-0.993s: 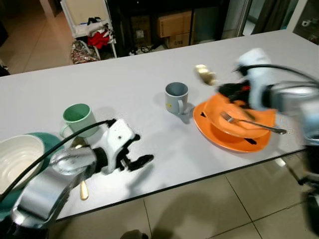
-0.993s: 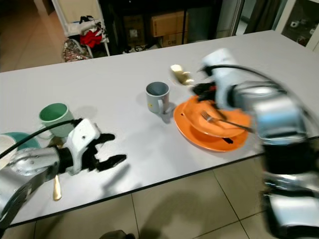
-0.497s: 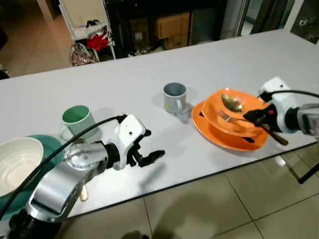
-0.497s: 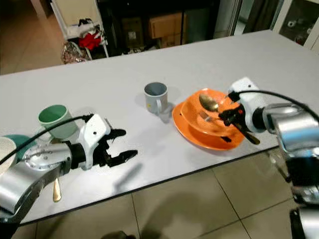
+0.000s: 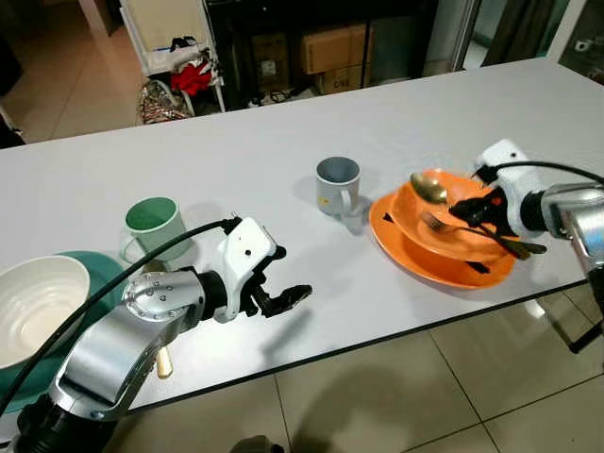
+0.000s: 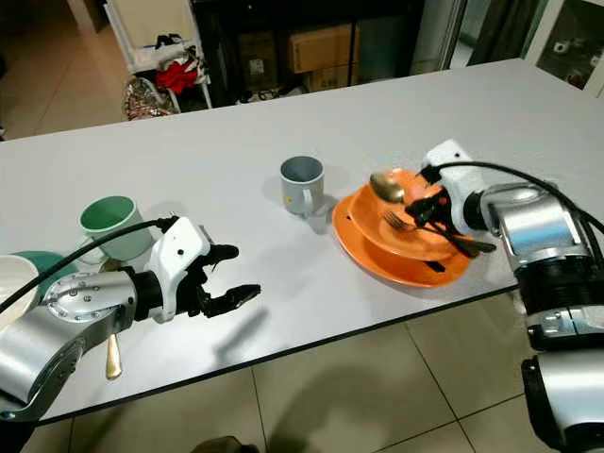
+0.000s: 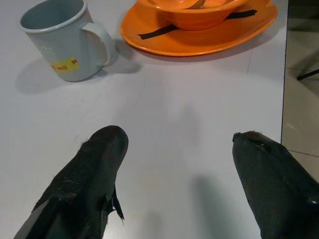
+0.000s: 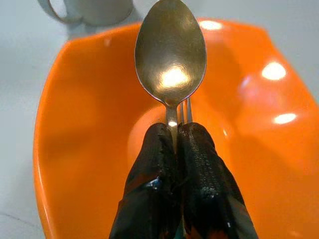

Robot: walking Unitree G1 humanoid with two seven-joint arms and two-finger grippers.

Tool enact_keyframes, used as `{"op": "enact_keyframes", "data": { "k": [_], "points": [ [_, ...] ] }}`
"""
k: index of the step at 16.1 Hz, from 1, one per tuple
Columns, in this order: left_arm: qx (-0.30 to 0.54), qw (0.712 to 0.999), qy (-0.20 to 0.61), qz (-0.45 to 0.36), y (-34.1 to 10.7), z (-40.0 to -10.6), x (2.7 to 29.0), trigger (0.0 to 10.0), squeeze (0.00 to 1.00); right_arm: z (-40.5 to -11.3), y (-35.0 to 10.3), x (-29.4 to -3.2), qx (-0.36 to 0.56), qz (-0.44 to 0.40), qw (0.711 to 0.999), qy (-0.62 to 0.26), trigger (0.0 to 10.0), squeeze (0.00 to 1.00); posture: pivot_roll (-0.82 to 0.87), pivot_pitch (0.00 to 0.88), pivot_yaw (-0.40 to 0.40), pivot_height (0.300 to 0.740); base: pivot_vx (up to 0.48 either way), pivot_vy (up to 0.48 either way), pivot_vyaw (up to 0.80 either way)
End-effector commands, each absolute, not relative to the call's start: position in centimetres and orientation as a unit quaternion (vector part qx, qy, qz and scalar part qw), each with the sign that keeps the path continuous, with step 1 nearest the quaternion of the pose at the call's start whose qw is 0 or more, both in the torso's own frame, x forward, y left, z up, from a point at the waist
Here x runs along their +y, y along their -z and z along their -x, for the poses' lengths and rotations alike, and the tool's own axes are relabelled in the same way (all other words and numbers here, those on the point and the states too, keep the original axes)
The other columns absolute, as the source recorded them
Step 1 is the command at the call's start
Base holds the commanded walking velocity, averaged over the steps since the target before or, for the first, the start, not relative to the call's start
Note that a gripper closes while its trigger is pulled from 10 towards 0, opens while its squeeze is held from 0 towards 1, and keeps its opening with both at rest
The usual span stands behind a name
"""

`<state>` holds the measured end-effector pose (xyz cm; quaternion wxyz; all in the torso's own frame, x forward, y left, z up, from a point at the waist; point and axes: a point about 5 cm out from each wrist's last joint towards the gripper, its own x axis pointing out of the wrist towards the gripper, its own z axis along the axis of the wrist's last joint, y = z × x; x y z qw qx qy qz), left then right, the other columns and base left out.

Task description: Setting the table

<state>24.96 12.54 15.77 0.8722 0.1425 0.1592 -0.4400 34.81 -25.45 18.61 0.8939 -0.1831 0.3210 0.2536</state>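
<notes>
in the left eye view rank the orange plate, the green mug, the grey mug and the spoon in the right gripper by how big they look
1. Orange plate, clearly largest.
2. Green mug, nearer the camera.
3. Grey mug.
4. Spoon in the right gripper, smallest.

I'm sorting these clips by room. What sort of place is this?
Probably a home dining area: a long white table set with mugs, an orange bowl on an orange plate, a tiled floor, and cardboard boxes stored behind.
</notes>
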Motion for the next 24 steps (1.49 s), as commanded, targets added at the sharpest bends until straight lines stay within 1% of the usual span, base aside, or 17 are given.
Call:
{"op": "enact_keyframes", "data": {
  "k": [1, 3, 4, 5, 6, 7, 8, 9, 11, 14, 16, 17, 18, 19, 20, 22, 24],
  "points": [
    [0.159, 0.873, 0.437, -0.15, -16.0, -24.9, 12.8, 10.0, 0.07, -35.1, -19.1, -25.2, 0.316, 0.192, 0.892, -0.261, 10.0, 0.0, 0.04, 0.0, 0.083, 0.74, 0.0, 0.0, 0.0],
    [0.159, 0.873, 0.436, -0.15, -15.9, -25.0, 12.8, 10.0, 0.06, -35.0, -18.2, -25.6, 0.329, 0.189, 0.888, -0.261, 10.0, 0.0, 0.04, 0.0, 0.088, 0.74, 0.0, 0.0, 0.0],
    [0.159, 0.873, 0.437, -0.15, -15.9, -25.0, 12.8, 10.0, 0.06, -35.0, -18.1, -25.6, 0.331, 0.188, 0.887, -0.261, 10.0, 0.12, 0.03, 0.0, 0.092, 0.74, 0.0, 0.0, 0.0],
    [0.159, 0.873, 0.437, -0.151, -15.9, -25.1, 12.7, 10.0, 0.06, -35.0, -17.9, -25.7, 0.333, 0.185, 0.887, -0.26, 10.0, 0.48, 0.03, 0.0, 0.094, 0.74, 0.0, 0.0, 0.0],
    [0.158, 0.873, 0.436, -0.152, -15.9, -25.1, 12.8, 10.0, 0.07, -35.0, -17.7, -25.7, 0.335, 0.182, 0.887, -0.26, 10.0, 0.81, 0.03, 0.0, 0.097, 0.74, 0.0, 0.0, 0.0],
    [0.158, 0.873, 0.435, -0.153, -15.9, -25.2, 12.8, 10.0, 0.07, -35.0, -17.7, -25.7, 0.335, 0.181, 0.887, -0.26, 10.0, 0.81, 0.03, 0.0, 0.097, 0.74, 0.0, 0.0, 0.0],
    [0.156, 0.874, 0.433, -0.153, -16.0, -25.2, 12.8, 10.0, 0.07, -35.0, -17.7, -25.7, 0.333, 0.178, 0.889, -0.261, 10.0, 0.98, 0.03, 0.0, 0.098, 0.74, 0.0, 0.0, 0.0],
    [0.153, 0.876, 0.431, -0.153, -16.1, -25.3, 12.8, 10.0, 0.07, -35.1, -17.9, -25.6, 0.329, 0.175, 0.89, -0.262, 10.0, 1.0, 0.03, 0.0, 0.099, 0.74, 0.0, 0.0, 0.0],
    [0.14, 0.886, 0.416, -0.15, -16.4, -25.5, 12.9, 10.0, 0.08, -35.2, -19.2, -25.6, 0.3, 0.188, 0.9, -0.254, 10.0, 1.0, 0.04, 0.0, 0.089, 0.74, 0.0, 0.0, 0.0],
    [0.086, 0.936, 0.321, -0.119, -17.7, -26.9, 13.6, 10.0, 0.09, -34.5, -23.2, -24.7, 0.188, 0.164, 0.939, -0.235, 10.0, 1.0, 0.05, 0.0, 0.071, 0.74, 0.0, 0.0, 0.0],
    [0.021, 0.969, 0.222, -0.107, -18.8, -27.6, 14.4, 10.0, 0.09, -31.8, -24.9, -21.2, 0.015, 0.153, 0.97, -0.19, 10.0, 1.0, 0.04, 0.0, 0.073, 0.74, 0.0, 0.0, 0.0],
    [0.011, 0.972, 0.207, -0.108, -18.9, -27.6, 14.5, 10.0, 0.09, -31.3, -24.9, -20.7, -0.007, 0.147, 0.973, -0.176, 10.0, 1.0, 0.04, 0.0, 0.075, 0.74, 0.0, 0.0, 0.0],
    [-0.006, 0.982, 0.17, -0.081, -19.4, -27.5, 14.7, 10.0, 0.1, -29.1, -24.0, -18.7, -0.035, 0.109, 0.976, -0.183, 10.0, 1.0, 0.03, 0.0, 0.076, 0.74, 0.0, 0.0, 0.0],
    [-0.011, 0.984, 0.162, -0.078, -19.5, -27.4, 14.7, 10.0, 0.1, -28.5, -23.8, -18.1, -0.041, 0.1, 0.976, -0.19, 10.0, 1.0, 0.03, 0.0, 0.076, 0.74, 0.0, 0.0, 0.0],
    [-0.013, 0.988, 0.137, -0.072, -19.4, -27.2, 14.6, 10.0, 0.1, -26.6, -22.5, -16.7, -0.044, 0.067, 0.979, -0.185, 10.0, 1.0, 0.03, 0.0, 0.068, 0.74, 0.0, 0.0, 0.44],
    [-0.009, 0.993, 0.103, -0.063, -19.0, -26.9, 14.8, 10.0, 0.09, -24.8, -20.3, -15.4, -0.034, 0.03, 0.986, -0.158, 10.0, 1.0, 0.04, 0.0, 0.059, 0.74, 0.0, -0.461, 0.8],
    [-0.004, 0.993, 0.094, -0.077, -18.5, -26.8, 14.8, 10.0, 0.09, -24.1, -18.8, -14.7, -0.017, 0.019, 0.988, -0.153, 10.0, 1.0, 0.05, 0.0, 0.051, 0.74, 0.0, -0.48, 0.8]
  ]
}}
